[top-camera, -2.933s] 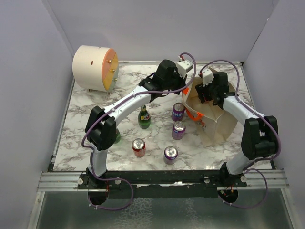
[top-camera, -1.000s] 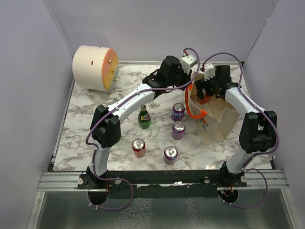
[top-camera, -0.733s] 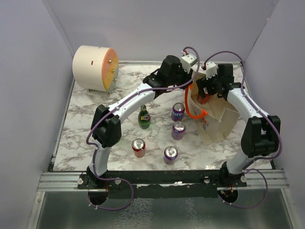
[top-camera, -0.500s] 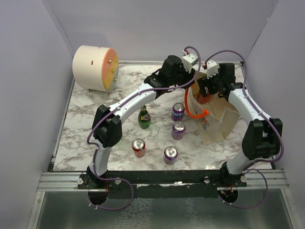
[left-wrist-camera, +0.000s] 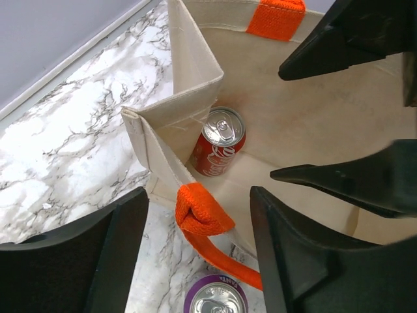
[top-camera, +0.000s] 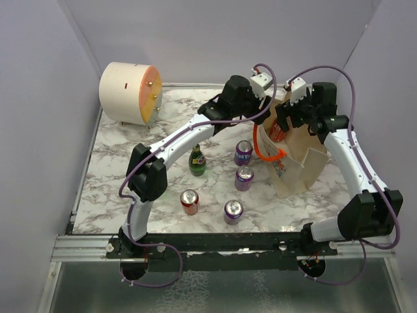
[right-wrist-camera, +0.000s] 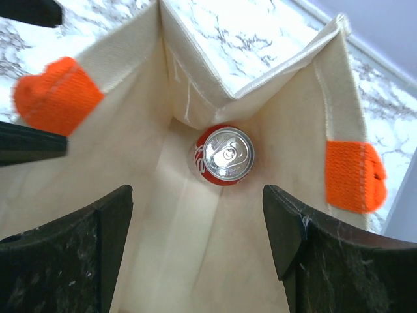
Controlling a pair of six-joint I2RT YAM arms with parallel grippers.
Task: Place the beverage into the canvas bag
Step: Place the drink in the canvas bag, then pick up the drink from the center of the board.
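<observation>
The beige canvas bag (top-camera: 296, 173) stands open at the right of the table, with orange handles (top-camera: 264, 153). A red cola can, the beverage (top-camera: 276, 134), stands upright on the bag's floor (left-wrist-camera: 220, 149) (right-wrist-camera: 225, 155). My left gripper (top-camera: 262, 116) (left-wrist-camera: 199, 202) is open at the bag's near-left rim (left-wrist-camera: 189, 65). A knotted orange handle (left-wrist-camera: 225, 257) lies loose between its jaws, touching neither. My right gripper (top-camera: 287, 122) (right-wrist-camera: 197, 195) hangs open over the bag's mouth, above the can, holding nothing.
Three purple cans (top-camera: 243, 152) (top-camera: 244, 177) (top-camera: 232, 210), a red can (top-camera: 189, 201) and a green bottle (top-camera: 197, 160) stand mid-table, left of the bag. One purple can (left-wrist-camera: 215, 298) is right below my left gripper. A cream drum (top-camera: 128, 92) sits back left.
My left jaws have opened and let the orange handle go. My right arm has risen and pulled back to the right, away from the can standing in the bag.
</observation>
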